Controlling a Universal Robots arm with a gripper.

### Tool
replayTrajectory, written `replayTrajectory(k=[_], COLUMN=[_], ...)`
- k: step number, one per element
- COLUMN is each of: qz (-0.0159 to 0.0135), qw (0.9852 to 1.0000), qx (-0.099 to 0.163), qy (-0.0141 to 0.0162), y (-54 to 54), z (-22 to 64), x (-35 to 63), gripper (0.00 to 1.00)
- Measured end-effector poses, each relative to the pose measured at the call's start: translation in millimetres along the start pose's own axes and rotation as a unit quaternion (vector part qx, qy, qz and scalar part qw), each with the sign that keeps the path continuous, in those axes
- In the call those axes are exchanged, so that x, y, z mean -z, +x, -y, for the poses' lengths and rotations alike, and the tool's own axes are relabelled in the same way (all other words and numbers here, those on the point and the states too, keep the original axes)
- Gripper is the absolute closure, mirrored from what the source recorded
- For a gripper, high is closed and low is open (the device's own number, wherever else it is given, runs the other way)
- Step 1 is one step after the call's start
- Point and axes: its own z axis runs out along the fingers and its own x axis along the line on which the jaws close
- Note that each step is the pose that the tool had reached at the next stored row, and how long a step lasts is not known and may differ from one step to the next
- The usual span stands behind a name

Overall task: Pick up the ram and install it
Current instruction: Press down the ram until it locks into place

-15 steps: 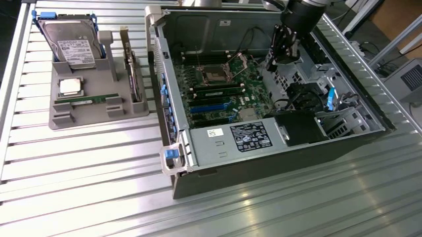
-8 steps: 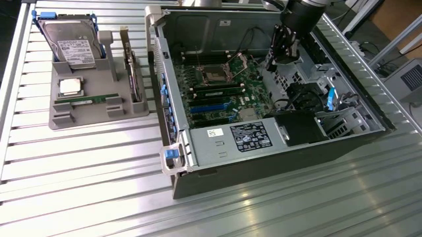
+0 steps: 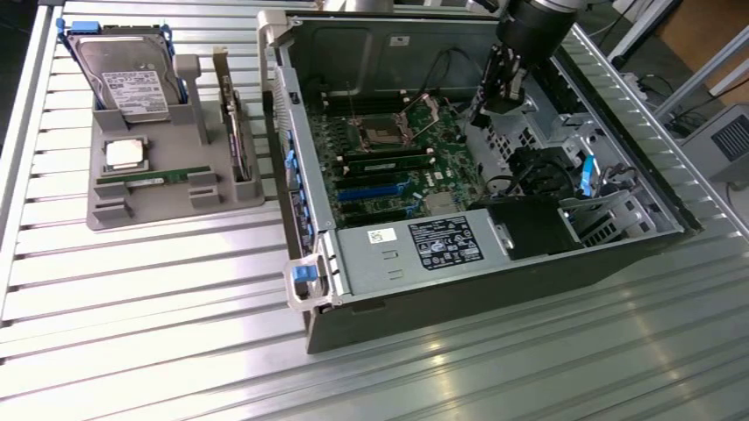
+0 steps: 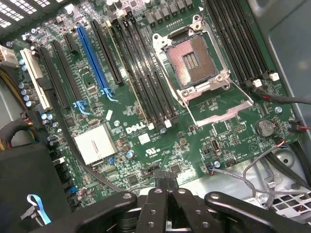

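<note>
My tool (image 4: 167, 194), the black two-fingered end of my arm, hangs clenched and empty inside the open grey computer case (image 3: 492, 289), above the green motherboard (image 4: 146, 116).

Progress: one long green memory stick (image 3: 387, 161) appears to lie seated in the board's slots, below and just beside my tool in the exterior view; in my wrist view the black memory slots (image 4: 146, 82) directly under the tool look unfilled, so I cannot confirm which slot it occupies. The ram (image 3: 158, 176), a long thin green circuit-board stick, rests in the grey plastic parts holder (image 3: 117, 215), well apart from my tool, outside the case on its far side. I judge one stick installed and this one not yet picked up.

The square metal processor socket (image 4: 194, 63) stands open and bare. The holder also carries a silver hard drive (image 3: 129, 83) and a square silver processor chip (image 3: 125, 153).

Surface: a ribbed aluminium table (image 3: 175, 333), reflective. Beyond my arm, pale equipment stands off the table.
</note>
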Motion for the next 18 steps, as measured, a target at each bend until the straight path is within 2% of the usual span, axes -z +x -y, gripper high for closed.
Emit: replayTrajectory(k=[9, 11, 15, 17, 18], qz=[0.0014, 0.002, 0.0027, 0.0031, 0.0035], qw=[0.9992, 0.9984, 0.9972, 0.9962, 0.9952], qx=[-0.039, -0.056, -0.074, -0.087, -0.097], qy=[-0.0042, -0.0061, -0.0081, -0.0095, -0.0107], y=[0.0, 0.0, 0.0, 0.0, 0.0], z=[0.0, 0.0, 0.0, 0.0, 0.0], x=[0.0, 0.0, 0.0, 0.0, 0.0], gripper=[0.9, 0.9, 0.9, 0.9, 0.9])
